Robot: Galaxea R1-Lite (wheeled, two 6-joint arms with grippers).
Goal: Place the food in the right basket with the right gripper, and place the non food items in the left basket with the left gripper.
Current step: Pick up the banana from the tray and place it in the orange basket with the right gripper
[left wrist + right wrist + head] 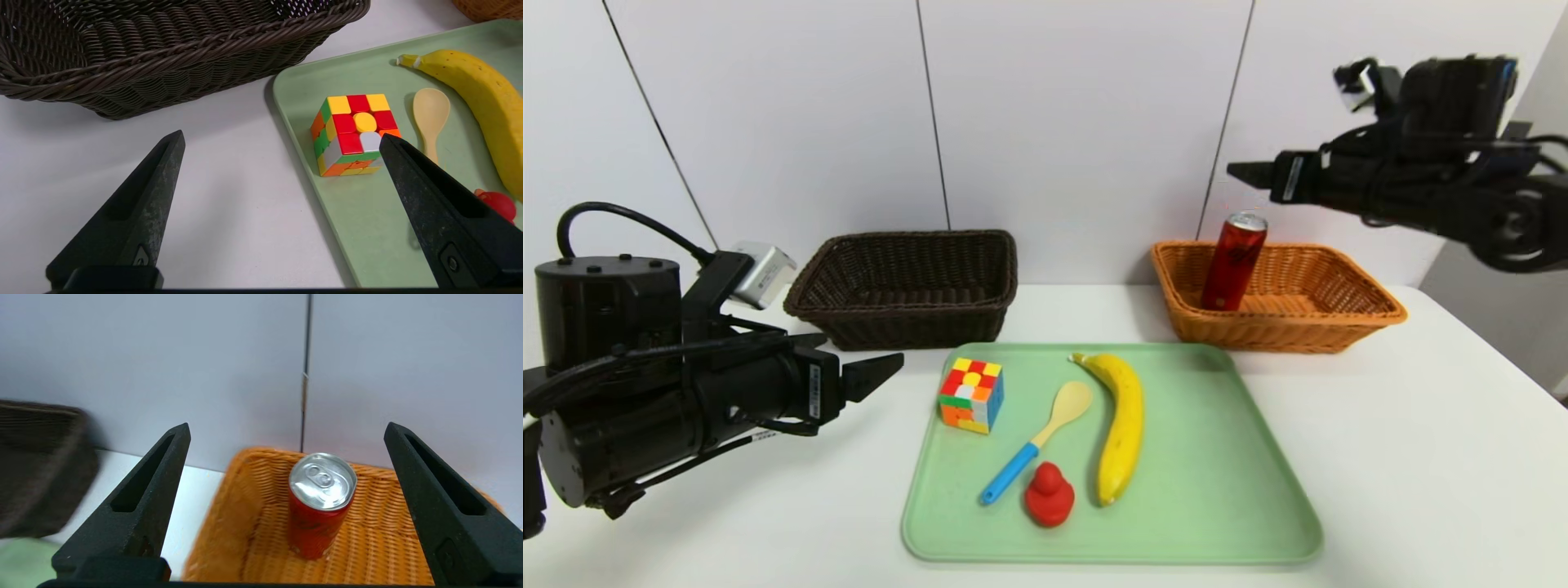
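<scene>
Already placed: the can [1234, 261] stands in the orange basket [1372, 314], upright, touching nothing but the basket floor.
Can, looks: tall, slim, red body with a dark logo, silver top with a pull tab; it looks top-heavy and easy to tip.
Right gripper [1235, 172]: up above the basket and clear of the can, fingers wide apart, holding nothing.
Step in hand: by my reading the can drop is done, so 1 of 2 food items is sorted.
Next food: the banana [1121, 423] lies lengthwise on the green tray [1241, 506], long and yellow, just beside the spoon [1039, 441].
Next move calls for: bringing the right gripper down over the banana's middle and closing across its width without nudging the spoon.
Non-food left: the cube [970, 395], the spoon and the red duck [1049, 494], all 3 on the tray.
Left gripper [882, 367]: parked near the tray's left edge, fingers spread, empty.
Dark basket [907, 286]: behind the tray on the left, no sorted item visible in it.
</scene>
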